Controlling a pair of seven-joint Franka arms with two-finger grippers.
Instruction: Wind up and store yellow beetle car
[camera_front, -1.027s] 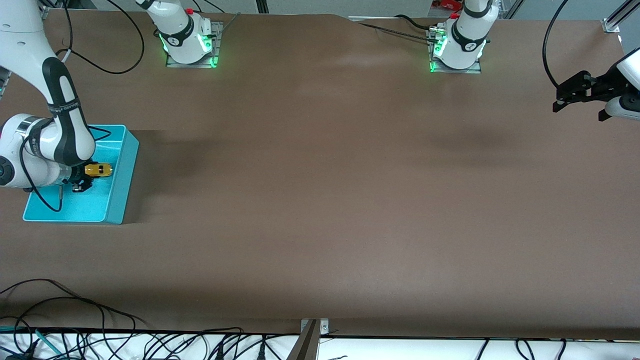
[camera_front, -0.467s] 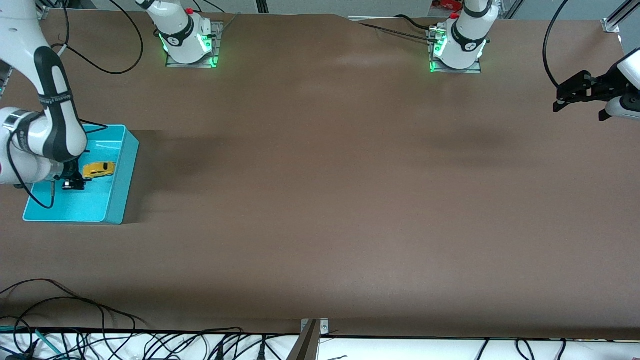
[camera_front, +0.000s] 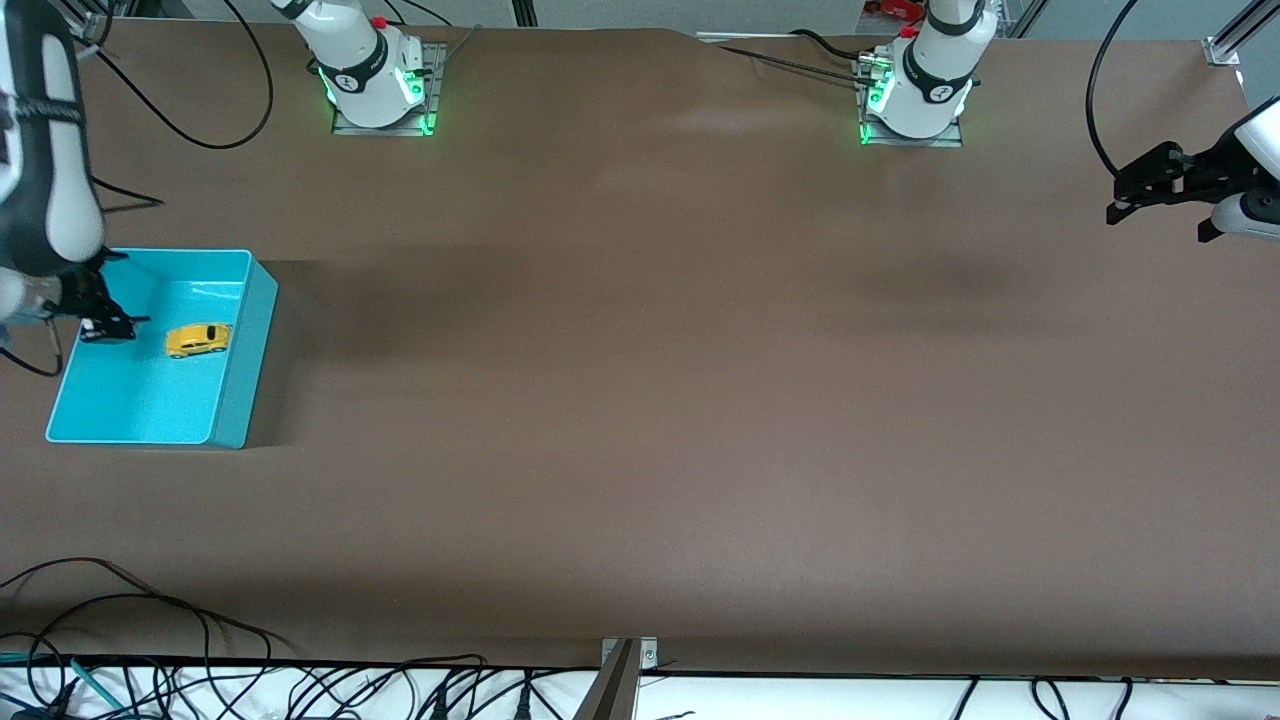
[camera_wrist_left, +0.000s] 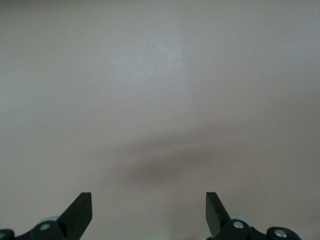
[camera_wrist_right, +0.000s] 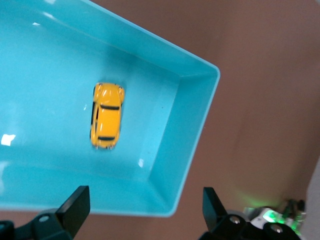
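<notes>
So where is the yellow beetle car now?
The yellow beetle car lies on the floor of the turquoise bin at the right arm's end of the table, free of the open right hand above the bin.

My right gripper (camera_wrist_right: 141, 210) hangs over turquoise bin (camera_wrist_right: 192, 145), fingers (camera_wrist_right: 76, 206) spread wide, nothing between them. Yellow beetle car (camera_wrist_right: 106, 115) sits on its wheels on bin floor, apart from walls. Brown table (camera_wrist_right: 260, 100) lies beside bin. Green glow shows at frame corner.

Lab bench: my two bolted-down arm bases (camera_front: 378, 75) at 12 o'clock, loose cables (camera_front: 150, 640) at 7 o'clock.
</notes>
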